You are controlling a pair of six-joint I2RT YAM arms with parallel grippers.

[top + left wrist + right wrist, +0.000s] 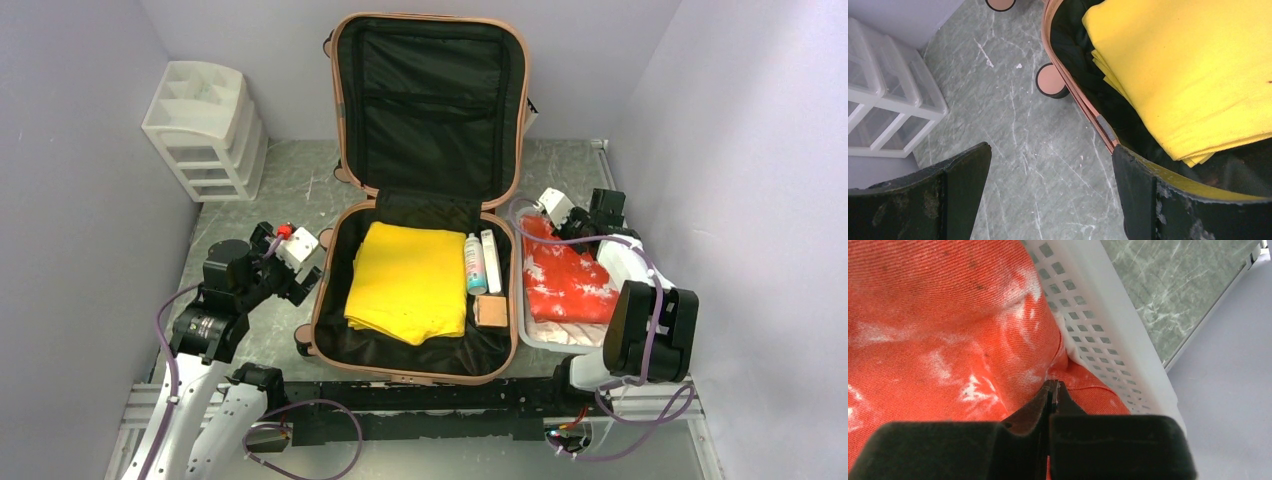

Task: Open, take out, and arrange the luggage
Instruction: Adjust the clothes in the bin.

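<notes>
Over on the far left, a white drawer unit [205,130] stands on the marbled surface [270,190], nothing loaded into it as far as the top view shows. Next along, the left tool [1050,165] is spread wide and holding nothing. One finger hangs over bare surface, the other sits right at the left rim of the luggage [430,100], so that edge runs just inside its span.

Now the luggage itself: it lies mid-surface, unzipped, lid propped up at the back with its black lining showing. So opening looks done! Unpacking is only partly there, though. A folded yellow cloth [410,280] fills most of the lower half, and beside it on the right lie a small bottle [474,263], a white tube [490,260] and a little tan item [490,312].

On to the right side, where a white perforated basket [1108,330] sits touching the luggage's right edge with a red-orange cloth [565,280] bundled in it. I'd call that one item arranged. The right tool [1053,390] is pinched fully closed, tips down at that fabric near the basket's wall. I can see no fold caught between them. It's outside the luggage, just beside its right rim.
</notes>
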